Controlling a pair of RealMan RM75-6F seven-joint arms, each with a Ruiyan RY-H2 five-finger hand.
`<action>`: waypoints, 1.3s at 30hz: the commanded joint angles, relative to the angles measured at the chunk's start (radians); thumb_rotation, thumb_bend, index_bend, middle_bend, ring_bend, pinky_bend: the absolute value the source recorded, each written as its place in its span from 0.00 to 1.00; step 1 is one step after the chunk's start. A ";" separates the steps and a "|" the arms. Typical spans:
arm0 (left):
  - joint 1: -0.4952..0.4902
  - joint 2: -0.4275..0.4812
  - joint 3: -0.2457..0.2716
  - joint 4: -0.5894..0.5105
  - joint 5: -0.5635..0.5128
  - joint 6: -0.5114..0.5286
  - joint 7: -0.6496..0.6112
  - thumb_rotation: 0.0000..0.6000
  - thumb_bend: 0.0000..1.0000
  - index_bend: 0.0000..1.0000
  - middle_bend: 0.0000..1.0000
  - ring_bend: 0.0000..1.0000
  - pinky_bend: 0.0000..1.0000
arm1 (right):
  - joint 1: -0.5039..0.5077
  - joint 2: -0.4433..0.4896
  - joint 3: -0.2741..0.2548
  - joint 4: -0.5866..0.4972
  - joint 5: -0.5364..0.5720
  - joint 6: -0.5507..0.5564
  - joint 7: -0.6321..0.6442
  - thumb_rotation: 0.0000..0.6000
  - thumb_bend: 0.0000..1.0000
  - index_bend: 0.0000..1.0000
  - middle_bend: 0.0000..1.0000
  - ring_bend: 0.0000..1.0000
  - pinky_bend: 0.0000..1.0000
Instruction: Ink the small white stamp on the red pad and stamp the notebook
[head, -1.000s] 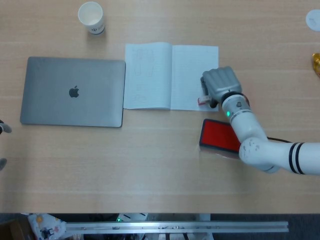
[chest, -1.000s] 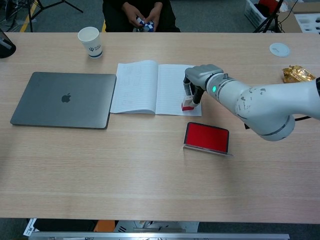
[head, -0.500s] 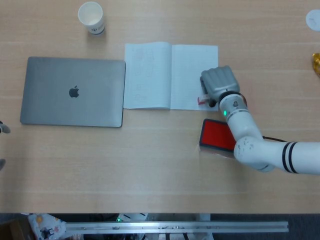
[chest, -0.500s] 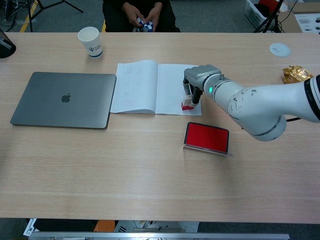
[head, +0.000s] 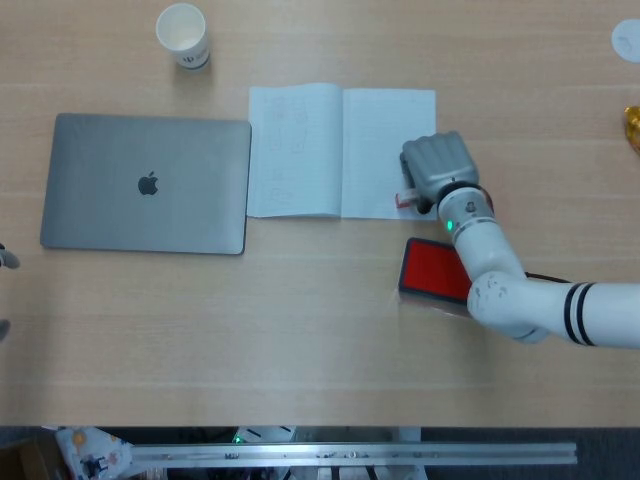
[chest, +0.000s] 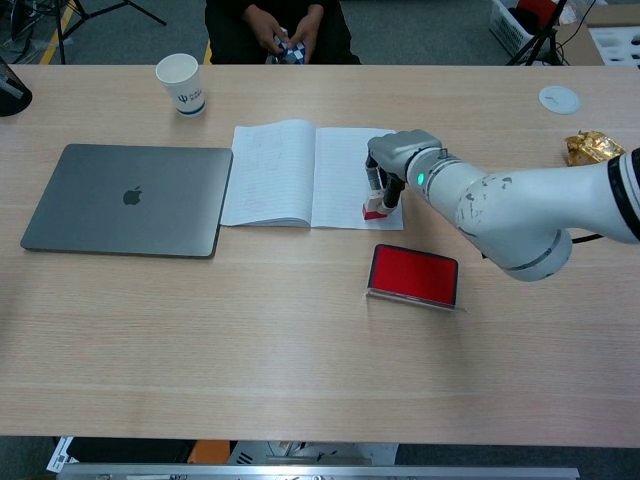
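Pale wood-grain laminate covers the table (chest: 250, 350), and we see it run wide and even from the near edge to the far edge. Beyond the far edge, in the chest view, a grey floor shows with a tripod foot at the far left corner, a seated person (chest: 275, 25) in dark clothes at the middle, and a white crate (chest: 520, 20) toward the far right.

On the table, we find a closed grey laptop (chest: 125, 198) toward the left edge and a paper cup (chest: 181, 85) near the far edge behind it. An open notebook (chest: 300, 175) lies at the middle of the table, just beside the laptop. A white disc (chest: 559, 98) and a crumpled gold wrapper (chest: 593, 148) sit near the far right corner.

Our right hand (chest: 400, 160) reaches in from the right edge and stands over the notebook's right page, near its lower right corner. Its fingers (chest: 378, 180) curl downward and pinch the small white stamp (chest: 376, 207), whose red base rests on the page. The red pad (chest: 414, 274) lies open on the table, near the notebook's lower right corner, on the side toward the near edge.

At the left edge in the head view, only grey tips (head: 8, 258) of our left hand show; we cannot tell how its fingers lie.
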 joint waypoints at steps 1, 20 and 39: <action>0.002 0.002 0.000 0.002 -0.003 0.002 -0.004 1.00 0.18 0.31 0.24 0.27 0.26 | -0.017 0.042 0.002 -0.053 -0.029 0.004 0.027 1.00 0.62 0.70 0.60 0.51 0.42; 0.007 0.012 0.009 -0.005 0.013 0.006 -0.015 1.00 0.18 0.31 0.24 0.27 0.26 | 0.000 0.097 0.023 -0.077 -0.010 0.013 0.067 1.00 0.62 0.70 0.60 0.51 0.42; -0.002 0.008 0.009 0.003 -0.010 -0.021 -0.006 1.00 0.18 0.31 0.23 0.27 0.26 | 0.091 -0.006 0.032 0.061 0.178 0.006 -0.068 1.00 0.62 0.72 0.61 0.52 0.42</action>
